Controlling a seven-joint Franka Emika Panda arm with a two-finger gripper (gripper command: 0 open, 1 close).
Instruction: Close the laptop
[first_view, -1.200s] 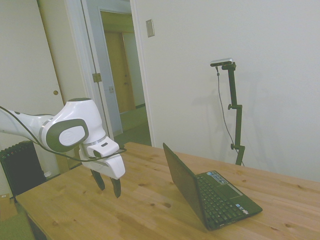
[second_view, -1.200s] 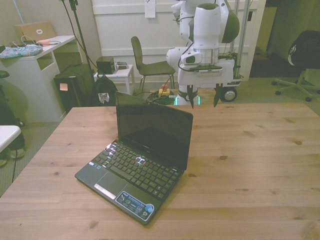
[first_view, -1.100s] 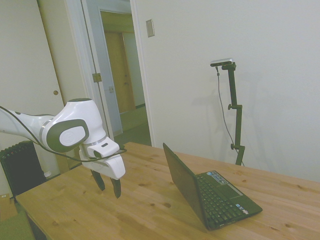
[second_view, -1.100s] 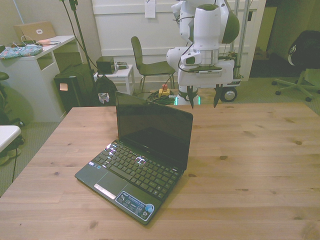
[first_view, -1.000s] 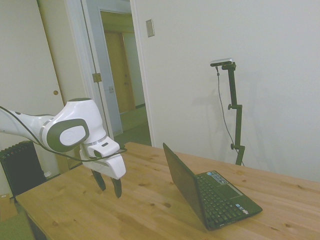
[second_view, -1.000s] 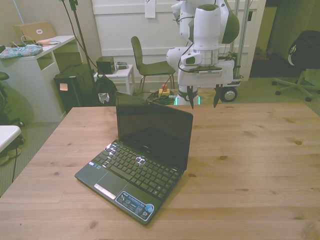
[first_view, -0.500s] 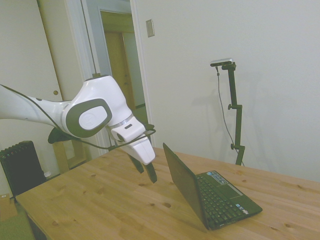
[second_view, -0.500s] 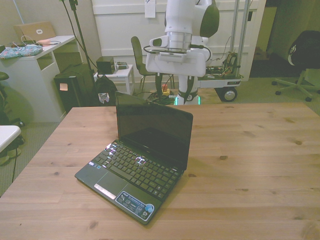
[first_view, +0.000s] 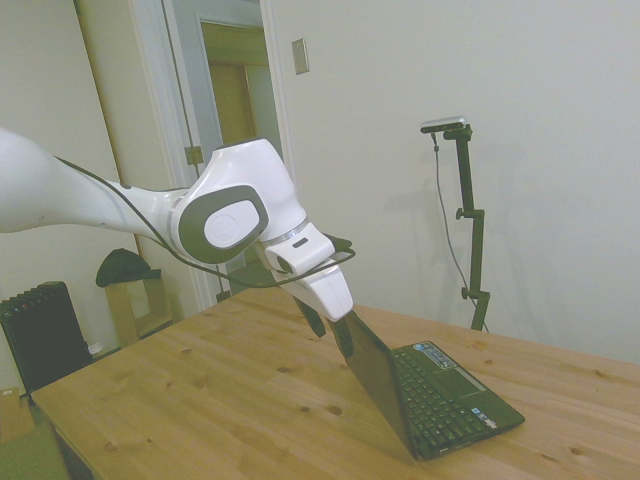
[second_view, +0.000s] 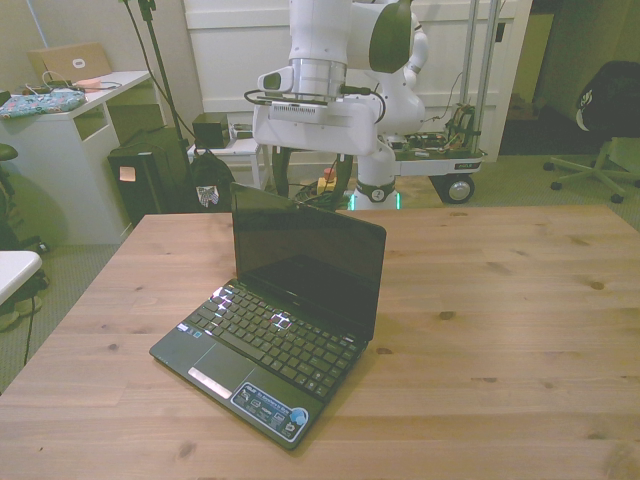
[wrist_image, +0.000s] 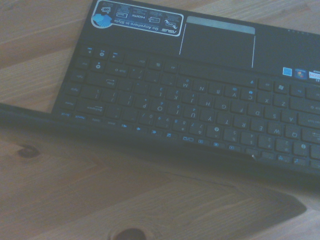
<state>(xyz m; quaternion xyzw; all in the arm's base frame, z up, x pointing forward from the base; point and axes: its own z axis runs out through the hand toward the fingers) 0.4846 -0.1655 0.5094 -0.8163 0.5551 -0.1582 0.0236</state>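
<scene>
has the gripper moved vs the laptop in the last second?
Yes. In the side view the white arm's two-finger gripper has risen and crossed the wooden table to the top edge of the open small black laptop, which has not shifted.

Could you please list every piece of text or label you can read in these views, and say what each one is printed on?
"Go Anywhere in Style": on the sticker on the laptop palm rest, wrist view.
"HDMI": small print on the same sticker; its other icon labels are too blurred to read.
Single letters such as "M", "N", "O", "P", "Z", "W": on the keyboard keys.
Small coloured stickers at the palm rest's other end: too blurred to read.
Side and front views: nothing legible.
</scene>
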